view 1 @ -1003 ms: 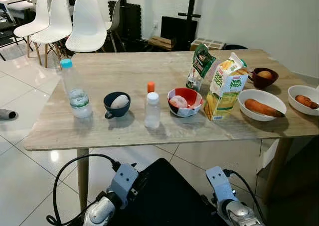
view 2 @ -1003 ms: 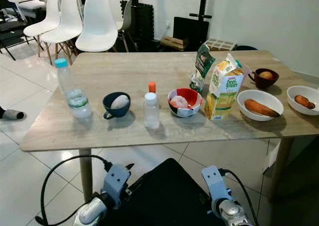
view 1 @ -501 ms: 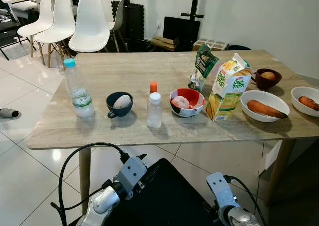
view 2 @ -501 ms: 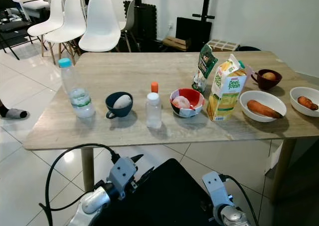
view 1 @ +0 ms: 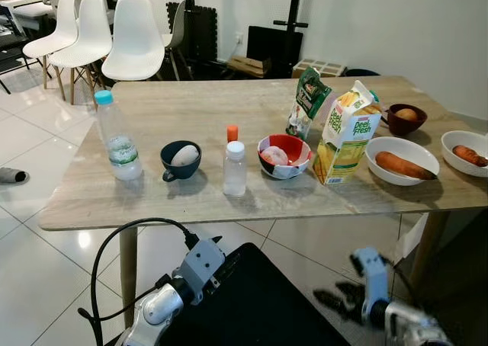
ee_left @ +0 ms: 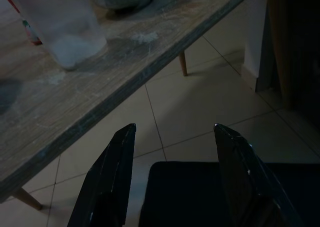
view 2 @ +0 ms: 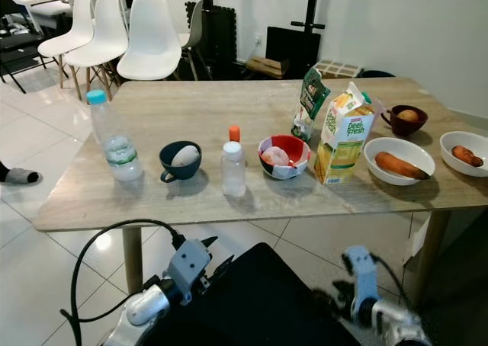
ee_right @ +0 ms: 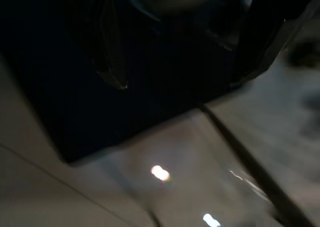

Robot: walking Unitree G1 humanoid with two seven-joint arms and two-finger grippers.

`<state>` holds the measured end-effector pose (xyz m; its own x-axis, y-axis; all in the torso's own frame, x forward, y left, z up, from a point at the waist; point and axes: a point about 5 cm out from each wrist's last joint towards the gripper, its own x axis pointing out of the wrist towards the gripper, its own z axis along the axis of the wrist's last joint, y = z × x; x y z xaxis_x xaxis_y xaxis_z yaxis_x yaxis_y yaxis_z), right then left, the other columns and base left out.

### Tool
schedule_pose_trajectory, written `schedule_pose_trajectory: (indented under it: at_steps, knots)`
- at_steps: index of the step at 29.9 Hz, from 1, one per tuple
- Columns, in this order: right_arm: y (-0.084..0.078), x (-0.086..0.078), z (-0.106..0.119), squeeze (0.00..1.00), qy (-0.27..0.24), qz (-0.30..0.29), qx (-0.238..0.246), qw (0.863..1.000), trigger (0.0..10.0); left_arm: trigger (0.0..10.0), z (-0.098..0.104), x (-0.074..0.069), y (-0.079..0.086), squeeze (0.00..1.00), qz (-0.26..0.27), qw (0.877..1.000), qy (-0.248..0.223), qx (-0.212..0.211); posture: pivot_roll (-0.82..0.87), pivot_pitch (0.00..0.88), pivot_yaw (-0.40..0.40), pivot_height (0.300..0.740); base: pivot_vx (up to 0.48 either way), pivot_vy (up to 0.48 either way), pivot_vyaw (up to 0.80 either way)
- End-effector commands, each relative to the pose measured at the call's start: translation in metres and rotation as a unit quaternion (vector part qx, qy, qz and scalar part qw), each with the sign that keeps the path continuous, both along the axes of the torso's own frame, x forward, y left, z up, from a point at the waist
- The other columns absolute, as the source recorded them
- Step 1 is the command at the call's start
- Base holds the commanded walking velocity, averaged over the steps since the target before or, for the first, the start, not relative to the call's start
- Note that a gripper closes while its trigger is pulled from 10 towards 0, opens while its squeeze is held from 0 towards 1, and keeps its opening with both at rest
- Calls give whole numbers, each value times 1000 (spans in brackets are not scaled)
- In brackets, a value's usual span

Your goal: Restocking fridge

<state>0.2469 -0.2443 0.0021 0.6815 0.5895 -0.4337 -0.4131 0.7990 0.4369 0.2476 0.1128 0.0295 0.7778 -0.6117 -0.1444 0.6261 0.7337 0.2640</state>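
Note:
On the wooden table (view 1: 168, 110) stand a water bottle (view 1: 116, 136), a blue cup with an egg (view 1: 181, 160), a small white-capped bottle (view 1: 235, 169), a red bowl (view 1: 283, 156), a juice carton (view 1: 345, 132) and a green bag (view 1: 306, 102). Further right are a brown bowl (view 1: 405, 118) and two white bowls with orange vegetables (view 1: 400, 161) (view 1: 467, 149). My left gripper (ee_left: 172, 132) is open and empty, held low before the table's near edge (ee_left: 150, 67). My right gripper (view 1: 339, 296) is blurred, low at the right, with its fingers (ee_right: 112, 62) apart around nothing.
White chairs (view 1: 133, 37) stand behind the table at the left. A black stand and boxes (view 1: 271, 49) sit against the back wall. White tiled floor (view 1: 38, 232) lies to the left. A black panel (view 1: 252, 308) of my body sits between my arms.
The left arm rose a little and then held still. The right arm has just risen a little, and its gripper now points inward, blurred by motion. The camera shifted slightly.

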Motion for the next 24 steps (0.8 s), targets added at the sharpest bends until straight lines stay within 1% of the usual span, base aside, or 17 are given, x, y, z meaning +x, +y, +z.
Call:
schedule_pose_trajectory:
  at_steps: [1,5,9,11,13,14,16,18,19,21,24]
  knots:
    - [-2,8,13,0,-25,-5,44,999,10000,10000,-3,-1,3,0,-5,1000,5,17,-81,7,-4,740,0,0,0]
    - [2,12,20,0,-37,-1,84,996,10000,10000,-3,0,3,0,-3,1000,4,18,-78,8,-6,740,0,0,0]
    - [3,11,21,0,-37,9,96,995,10000,10000,-4,-1,4,0,-3,1000,6,20,-75,10,-7,740,0,0,0]
    - [4,12,26,0,-47,15,108,993,10000,10000,-5,-2,4,0,-2,1000,9,23,-76,11,-6,740,0,0,0]
    - [4,18,41,0,-81,10,146,986,10000,10000,-8,-4,5,0,-2,999,15,30,-75,13,-5,740,0,0,0]
    - [4,18,41,0,-81,10,146,986,10000,10000,-8,-4,5,0,-2,999,15,30,-75,13,-5,740,0,0,0]
    - [3,24,58,0,-117,3,186,976,10000,10000,-11,-5,5,0,-3,999,20,35,-77,16,-2,740,0,0,0]
    - [1,30,76,0,-154,-3,213,965,10000,10000,-11,-5,5,0,-4,999,22,36,-79,16,0,740,0,0,0]
    - [1,30,76,0,-154,-3,213,965,10000,10000,-11,-5,5,0,-4,999,22,36,-79,16,0,740,0,0,0]
    - [2,32,86,0,-171,6,219,961,10000,10000,-12,-6,5,0,-5,999,23,36,-80,16,1,740,0,0,0]
    - [4,32,91,0,-177,23,216,960,10000,10000,-12,-5,3,0,-7,999,23,36,-83,15,0,740,0,0,0]
